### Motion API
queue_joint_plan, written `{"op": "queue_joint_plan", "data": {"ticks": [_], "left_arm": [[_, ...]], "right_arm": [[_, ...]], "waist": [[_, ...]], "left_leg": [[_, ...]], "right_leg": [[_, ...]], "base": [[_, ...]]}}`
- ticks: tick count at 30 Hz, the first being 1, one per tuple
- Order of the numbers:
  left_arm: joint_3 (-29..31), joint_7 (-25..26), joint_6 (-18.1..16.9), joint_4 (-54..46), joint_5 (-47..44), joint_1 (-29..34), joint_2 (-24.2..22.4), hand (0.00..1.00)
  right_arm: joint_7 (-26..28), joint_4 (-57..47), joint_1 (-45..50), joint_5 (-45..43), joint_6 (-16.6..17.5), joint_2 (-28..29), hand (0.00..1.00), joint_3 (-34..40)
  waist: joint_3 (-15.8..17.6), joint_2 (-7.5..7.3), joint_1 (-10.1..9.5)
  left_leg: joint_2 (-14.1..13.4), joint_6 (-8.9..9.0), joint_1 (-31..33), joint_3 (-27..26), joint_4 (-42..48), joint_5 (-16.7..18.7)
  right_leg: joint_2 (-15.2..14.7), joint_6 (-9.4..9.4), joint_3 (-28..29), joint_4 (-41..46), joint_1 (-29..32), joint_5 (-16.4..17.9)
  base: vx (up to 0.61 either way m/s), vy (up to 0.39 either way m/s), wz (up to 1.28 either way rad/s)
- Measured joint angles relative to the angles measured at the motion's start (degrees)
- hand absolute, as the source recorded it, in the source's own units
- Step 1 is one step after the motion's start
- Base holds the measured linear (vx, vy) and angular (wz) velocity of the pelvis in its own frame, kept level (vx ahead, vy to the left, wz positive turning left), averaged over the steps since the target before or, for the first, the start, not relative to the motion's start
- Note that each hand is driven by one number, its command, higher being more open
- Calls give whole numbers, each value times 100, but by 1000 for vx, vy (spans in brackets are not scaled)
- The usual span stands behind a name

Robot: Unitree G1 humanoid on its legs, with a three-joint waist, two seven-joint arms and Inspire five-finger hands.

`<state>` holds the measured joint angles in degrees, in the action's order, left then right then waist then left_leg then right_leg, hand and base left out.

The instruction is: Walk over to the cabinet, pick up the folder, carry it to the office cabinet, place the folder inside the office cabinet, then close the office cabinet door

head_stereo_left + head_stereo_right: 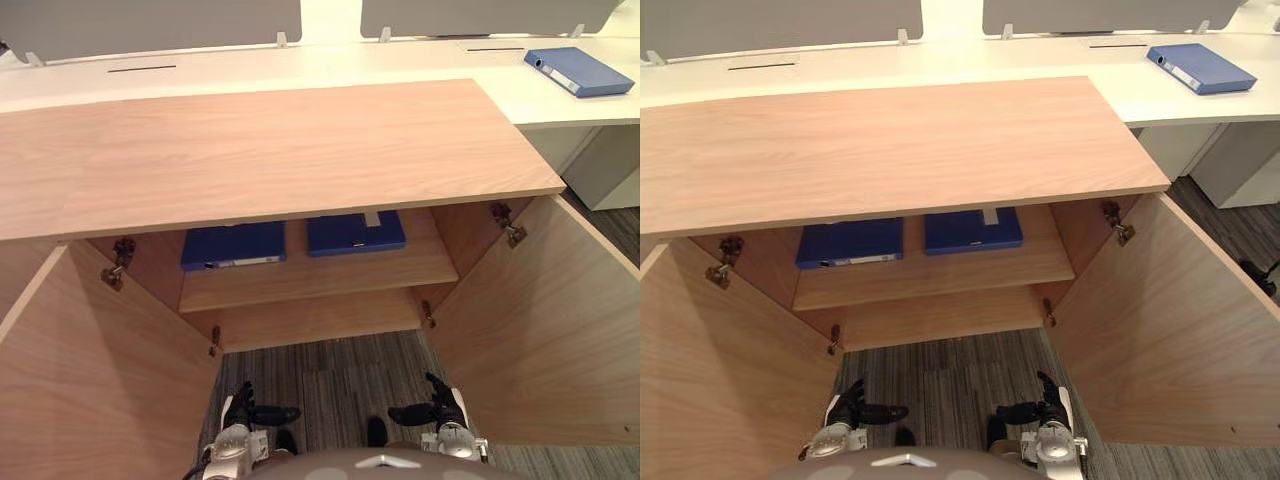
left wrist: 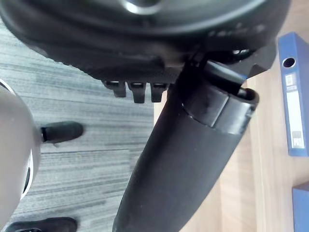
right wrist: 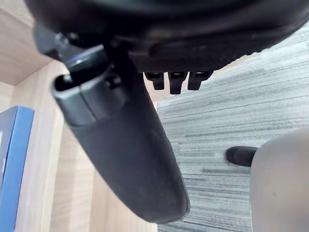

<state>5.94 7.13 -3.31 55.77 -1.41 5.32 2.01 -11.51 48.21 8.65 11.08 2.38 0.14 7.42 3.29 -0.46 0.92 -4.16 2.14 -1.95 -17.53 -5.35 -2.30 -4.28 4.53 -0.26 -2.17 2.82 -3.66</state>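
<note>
The left door (image 1: 90, 380) is standing swung wide, leaving the cabinet (image 1: 270, 150) open to reach. Beside it, low over the carpet (image 1: 330, 370), the left hand (image 1: 255, 413) is hanging with fingers released, holding nothing. On the shelf (image 1: 320, 275) the left folder (image 1: 233, 245) and right folder (image 1: 355, 232) are lying flat side by side, tucked back under the top, so the doors should clear them. The right hand (image 1: 430, 410) is hanging low too, fingers loose and empty, near the right door (image 1: 540, 330), also gaping. A third folder (image 1: 578, 71) is lying on the white worktop (image 1: 400, 60), well apart. With both hands free, I'd judge the placing done and the closing waiting. Which folder is the task's I cannot tell.
</note>
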Motion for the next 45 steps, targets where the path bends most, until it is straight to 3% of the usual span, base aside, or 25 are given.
{"op": "queue_joint_plan", "data": {"ticks": [6, 12, 18, 23, 30, 37, 45], "left_arm": [[-1, -7, 15, 64, 206, -20, -9, 100], [24, -4, 65, 62, 208, -5, -84, 100], [421, 5, 150, -183, 206, -30, -502, 100], [459, -66, 163, -199, 339, -237, -603, 100], [704, -157, 157, -223, 485, -294, -619, 100], [784, -300, 88, -461, 666, -157, -617, 100], [474, -503, -7, -460, 824, -26, -571, 100]], "right_arm": [[-55, -49, 38, -183, -46, 28, 100, 330], [-263, -1181, 581, -772, -72, 185, 100, 885], [-602, -2364, 908, -1831, -29, 324, 100, 1339], [-855, -3057, 1086, -2456, 85, 395, 100, 1730], [-1164, -4042, 719, -2756, 339, 358, 100, 2098], [-1068, -4299, -49, -2925, 347, 303, 100, 2250], [-605, -4233, -665, -2894, 379, -692, 100, 2260]], "waist": [[-22, 35, 4], [-22, 32, 97], [-28, 29, 317], [-18, 46, 539], [59, 238, 607], [94, 283, 581], [253, 455, 572]], "left_leg": [[2, -14, -198, -411, 31, 134], [-48, 54, -533, -1070, 34, 364], [-294, 200, -675, -2043, 552, 839], [-410, 271, -700, -2311, 646, 903], [-473, 327, -763, -2840, 714, 940], [-488, 332, -663, -2998, 767, 938], [-411, 323, -487, -2967, 754, 935]], "right_leg": [[50, -32, 407, -55, -9, -40], [181, -32, 998, -30, 10, -41], [453, -51, 1854, 208, 229, -27], [612, -52, 1976, 336, 361, -27], [827, -76, 2404, 474, 621, -50], [884, -97, 2560, 388, 723, -182], [800, -31, 2594, 262, 835, -288]], "base": [[56, 11, -36], [35, 8, -58], [27, -32, -79], [24, -41, -34], [-22, -39, -37], [-1, -31, -14], [1, -4, 0]]}}
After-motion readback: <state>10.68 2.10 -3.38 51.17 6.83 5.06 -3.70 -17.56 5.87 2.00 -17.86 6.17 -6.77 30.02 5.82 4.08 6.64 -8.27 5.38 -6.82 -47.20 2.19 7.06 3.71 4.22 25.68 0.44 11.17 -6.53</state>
